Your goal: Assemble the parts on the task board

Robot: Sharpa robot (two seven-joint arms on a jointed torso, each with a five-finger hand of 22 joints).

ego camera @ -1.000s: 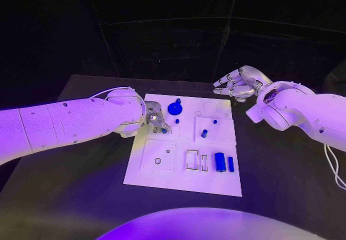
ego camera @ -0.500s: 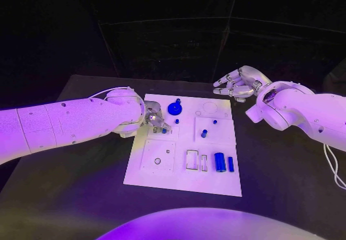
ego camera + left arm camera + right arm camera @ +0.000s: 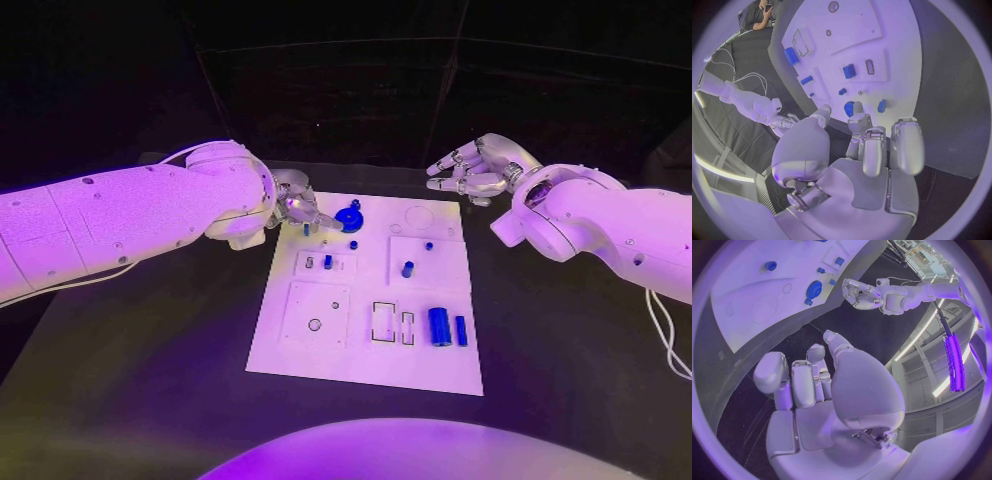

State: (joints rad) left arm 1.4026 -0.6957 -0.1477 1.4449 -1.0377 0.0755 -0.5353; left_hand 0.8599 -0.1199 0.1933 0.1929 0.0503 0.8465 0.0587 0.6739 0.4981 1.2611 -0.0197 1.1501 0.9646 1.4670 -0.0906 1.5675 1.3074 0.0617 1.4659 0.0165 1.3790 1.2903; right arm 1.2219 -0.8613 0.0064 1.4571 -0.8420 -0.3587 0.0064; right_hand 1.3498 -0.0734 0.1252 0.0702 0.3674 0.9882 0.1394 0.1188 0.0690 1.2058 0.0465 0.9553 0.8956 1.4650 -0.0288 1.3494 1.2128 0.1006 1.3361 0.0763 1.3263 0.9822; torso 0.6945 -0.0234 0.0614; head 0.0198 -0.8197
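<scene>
The white task board (image 3: pixel 361 350) lies in the middle of the table. My left hand (image 3: pixel 293 207) hovers over its far left corner, fingers loosely bent, with nothing gripped. A round blue gear (image 3: pixel 349 218) sits just to that hand's right, and the left wrist view shows the gear (image 3: pixel 848 108) between the fingertips (image 3: pixel 858 107). A small blue peg (image 3: pixel 304 228) stands just below the hand. Another peg (image 3: pixel 327 261) stands in a slot plate. My right hand (image 3: pixel 473 170) floats empty beyond the far right corner.
More blue pegs (image 3: pixel 408 267) stand mid-board, and two blue cylinders (image 3: pixel 438 325) lie by empty slots (image 3: pixel 385 320) near the front. A round recess (image 3: pixel 418 214) is at the far right. Bare black table (image 3: pixel 144 380) surrounds the board.
My left hand has lifted off the slot plate and moved toward the board's far left corner, uncovering the peg there. The right hand has stayed in place.
</scene>
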